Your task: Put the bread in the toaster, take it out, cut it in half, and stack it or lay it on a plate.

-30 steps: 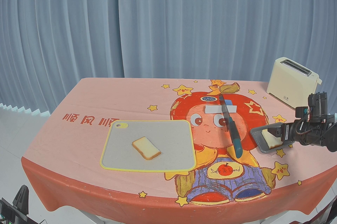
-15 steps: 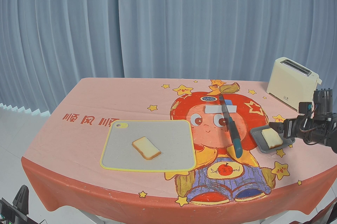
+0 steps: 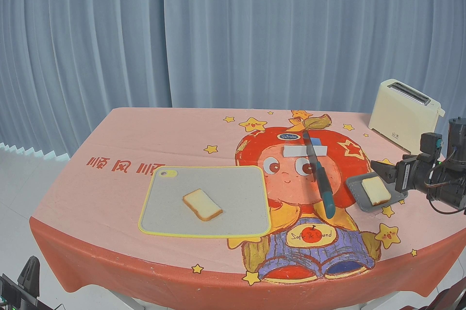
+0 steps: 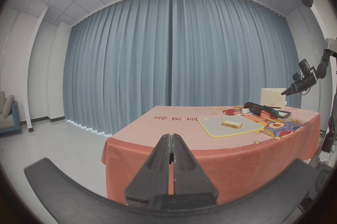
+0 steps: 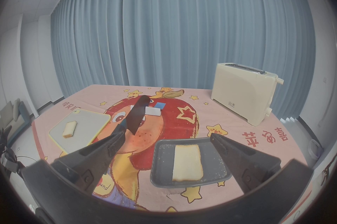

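Bread (image 5: 187, 162) on plate (image 5: 162, 161), long axis seemingly crosswise, right fingers (image 5: 94, 161) wide apart, empty, left fingers (image 4: 159, 168) together

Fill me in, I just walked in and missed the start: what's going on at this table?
A two-armed robot is plating cut bread. Its right claw hangs open beside the grey plate, where one bread half lies flat. The other half lies on the cutting board, not yet plated. The knife rests on the table between board and plate; the toaster stands behind the plate. The left claw is shut, away from the table.
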